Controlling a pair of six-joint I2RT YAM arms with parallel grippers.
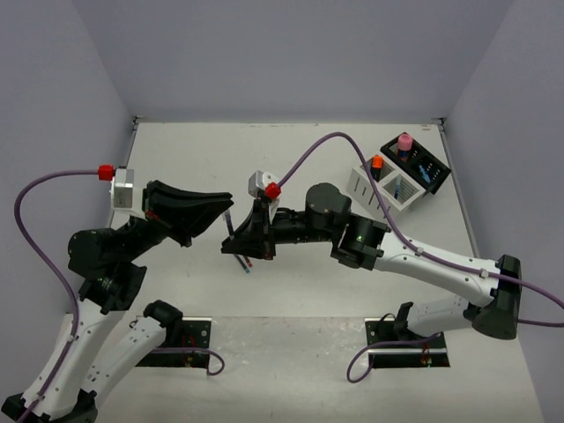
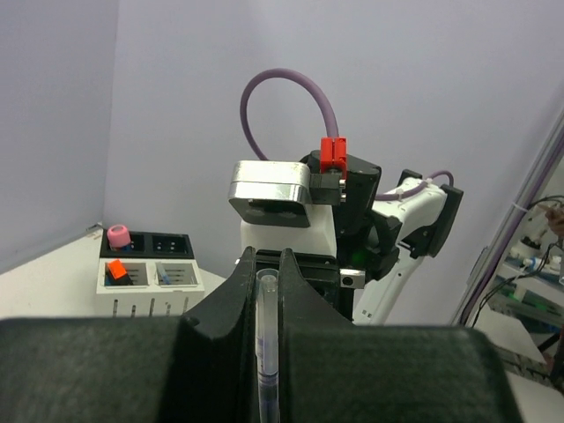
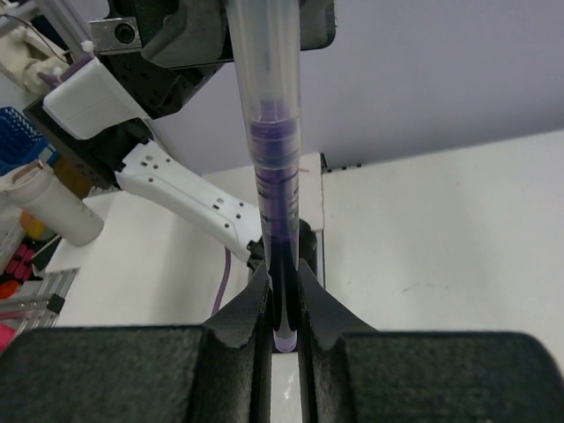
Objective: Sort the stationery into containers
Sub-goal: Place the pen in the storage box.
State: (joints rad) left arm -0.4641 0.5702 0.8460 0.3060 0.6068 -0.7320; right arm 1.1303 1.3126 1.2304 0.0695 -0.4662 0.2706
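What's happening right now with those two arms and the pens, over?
Left pincer shut on purple pen. Right pincer shut on the same pen, mid-air. White box, black box far right; nothing seen in the way.

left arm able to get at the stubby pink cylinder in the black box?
Probably not: the pink cylinder stands far right beyond the right arm, and the left gripper is shut on a clear-barrelled pen.

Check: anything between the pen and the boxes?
Nothing loose shows between the pen and the boxes; only the right arm's wrist lies along that line. Left gripper and right gripper both clamp the pen.
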